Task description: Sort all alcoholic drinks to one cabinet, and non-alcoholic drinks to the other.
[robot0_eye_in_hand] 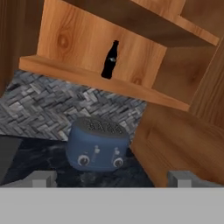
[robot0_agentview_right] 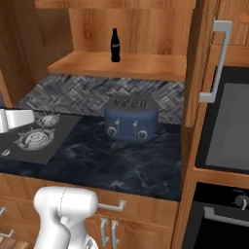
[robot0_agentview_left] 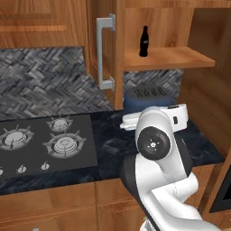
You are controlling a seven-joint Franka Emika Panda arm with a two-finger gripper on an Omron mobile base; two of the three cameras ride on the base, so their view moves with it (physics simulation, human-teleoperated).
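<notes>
One of the non-alcoholic drinks, a small black cola bottle (robot0_agentview_left: 144, 41) (robot0_agentview_right: 115, 45) (robot0_eye_in_hand: 110, 60), stands upright on the lower shelf of the open wooden cabinet (robot0_agentview_left: 173, 59) (robot0_agentview_right: 126, 66) (robot0_eye_in_hand: 83, 75). My gripper (robot0_eye_in_hand: 113, 179) is open, its fingertips (robot0_eye_in_hand: 43, 178) spread wide with nothing between them. It hovers over the dark counter, well below and in front of the bottle, facing the shelf. The white hand (robot0_agentview_left: 173, 116) (robot0_agentview_right: 14, 119) sits low near the stove's edge. The alcoholic drinks are out of view.
A blue toaster (robot0_agentview_left: 146, 95) (robot0_agentview_right: 131, 117) (robot0_eye_in_hand: 98, 144) sits on the counter under the shelf. The cabinet's doors (robot0_agentview_left: 104, 54) (robot0_agentview_right: 214, 63) hang open on both sides. A gas stove (robot0_agentview_left: 45, 144) (robot0_agentview_right: 34, 138) lies to the left, an oven (robot0_agentview_right: 228, 126) to the right.
</notes>
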